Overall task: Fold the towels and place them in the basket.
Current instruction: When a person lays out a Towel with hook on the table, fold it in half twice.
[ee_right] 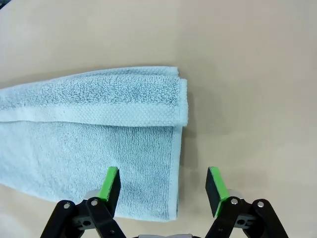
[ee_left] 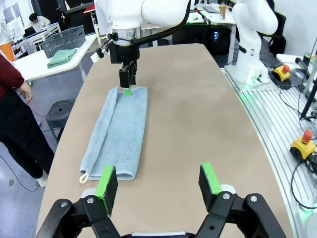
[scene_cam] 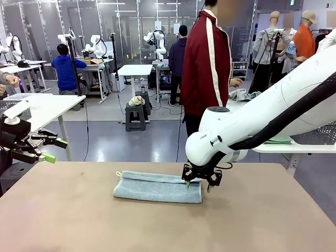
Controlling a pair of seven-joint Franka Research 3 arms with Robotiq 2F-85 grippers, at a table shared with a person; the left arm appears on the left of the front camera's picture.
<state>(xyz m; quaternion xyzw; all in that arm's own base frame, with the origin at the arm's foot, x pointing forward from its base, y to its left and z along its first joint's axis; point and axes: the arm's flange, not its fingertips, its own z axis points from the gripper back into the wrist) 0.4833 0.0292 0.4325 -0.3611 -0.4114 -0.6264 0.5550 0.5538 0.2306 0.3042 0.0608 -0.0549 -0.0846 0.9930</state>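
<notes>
Towel folded lengthwise, right arm over its end
It lies on the worktop; right jaws hang wide open, empty, straddling the short edge, likely placed to pinch it for the next fold. Left jaws, open and empty, wait well aside.

Pale blue terry towel, folded once lengthwise, lying flat near the middle of the table.

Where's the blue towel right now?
In the front view, the pale blue towel lies folded near the middle of the brown table, with the open right end effector poised at its right end.
</notes>
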